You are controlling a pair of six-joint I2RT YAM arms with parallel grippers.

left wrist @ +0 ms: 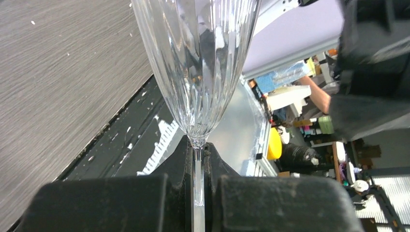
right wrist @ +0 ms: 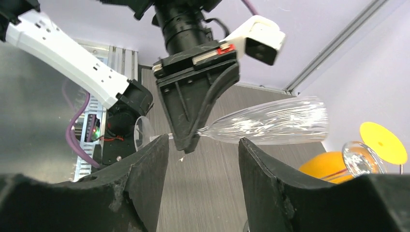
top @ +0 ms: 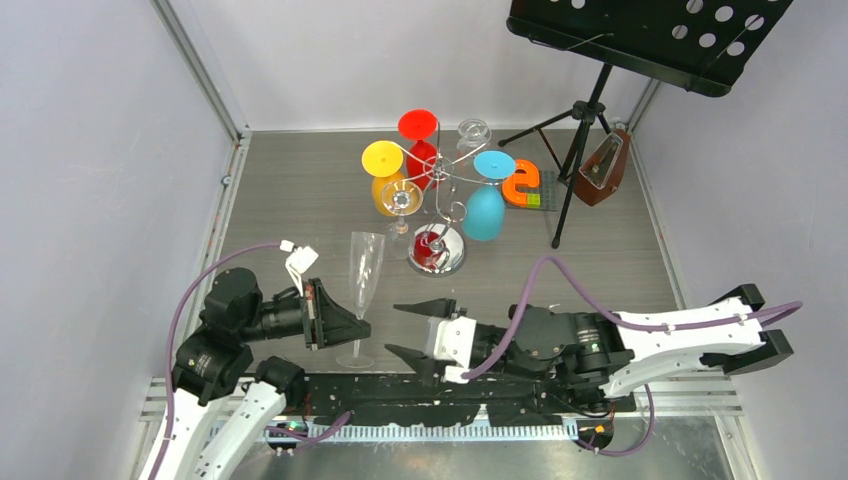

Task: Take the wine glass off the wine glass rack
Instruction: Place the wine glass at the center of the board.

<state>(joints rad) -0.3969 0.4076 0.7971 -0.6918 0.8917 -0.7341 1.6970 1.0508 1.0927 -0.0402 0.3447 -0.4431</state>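
Note:
A clear fluted wine glass [top: 365,265] is held in the air above the table's front part, away from the rack. My left gripper [top: 348,325] is shut on its stem; the left wrist view shows the stem pinched between the jaws [left wrist: 198,193] with the bowl [left wrist: 198,63] above. The chrome wine glass rack [top: 437,178] stands at centre back on its mirrored base [top: 450,258], with yellow [top: 383,175], red [top: 420,135], blue [top: 487,205] and clear [top: 402,198] glasses hanging on it. My right gripper [top: 420,328] is open and empty, just right of the held glass [right wrist: 275,121].
A black tripod music stand [top: 650,30] rises at the back right, with a brown metronome [top: 603,170] and an orange letter block [top: 520,182] by its legs. Grey walls close the left, back and right sides.

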